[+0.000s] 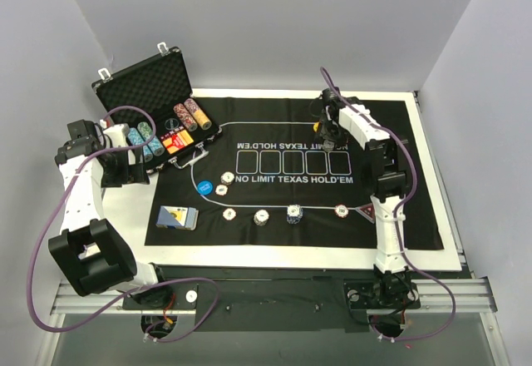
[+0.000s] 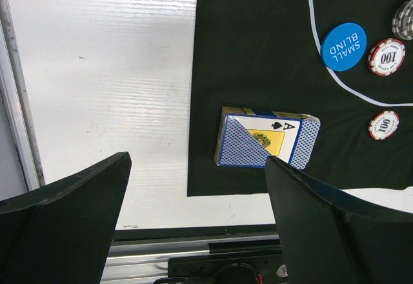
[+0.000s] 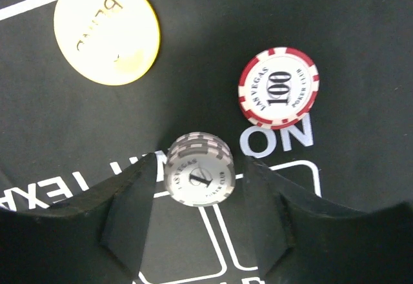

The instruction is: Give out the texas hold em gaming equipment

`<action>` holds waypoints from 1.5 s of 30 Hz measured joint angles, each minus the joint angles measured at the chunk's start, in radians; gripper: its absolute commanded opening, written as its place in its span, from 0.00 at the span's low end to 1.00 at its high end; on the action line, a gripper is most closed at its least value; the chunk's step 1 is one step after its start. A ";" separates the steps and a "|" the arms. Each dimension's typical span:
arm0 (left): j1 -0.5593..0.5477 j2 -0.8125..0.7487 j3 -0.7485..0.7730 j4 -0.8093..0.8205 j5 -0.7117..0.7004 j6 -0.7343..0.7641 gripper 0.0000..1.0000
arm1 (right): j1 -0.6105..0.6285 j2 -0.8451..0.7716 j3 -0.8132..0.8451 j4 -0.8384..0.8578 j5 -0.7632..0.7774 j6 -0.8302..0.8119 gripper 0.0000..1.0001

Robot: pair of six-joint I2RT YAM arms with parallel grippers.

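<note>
My right gripper is open, one finger on each side of a grey-and-white stack of "1" chips, with a narrow gap showing on the right. It hangs over the far side of the printed oval. A yellow blind button and a red 100 chip lie just beyond it. My left gripper is open and empty, held high over the table's left edge. Below it lie the blue-backed card deck, the blue small blind button and two red 100 chips.
The black case stands open at the far left with several chip stacks in it. Single chips and small stacks sit along the oval's near line on the black mat. The card deck lies at the mat's near-left corner.
</note>
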 measured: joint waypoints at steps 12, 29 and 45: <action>0.000 -0.001 0.000 -0.009 0.001 0.000 0.97 | 0.012 -0.064 -0.090 0.004 -0.011 0.005 0.76; 0.000 -0.039 0.000 -0.028 0.016 -0.001 0.97 | 0.518 -0.552 -0.430 0.042 0.035 -0.010 0.79; 0.000 -0.060 0.000 -0.032 0.027 -0.001 0.97 | 0.751 -0.344 -0.430 0.052 -0.019 0.051 0.79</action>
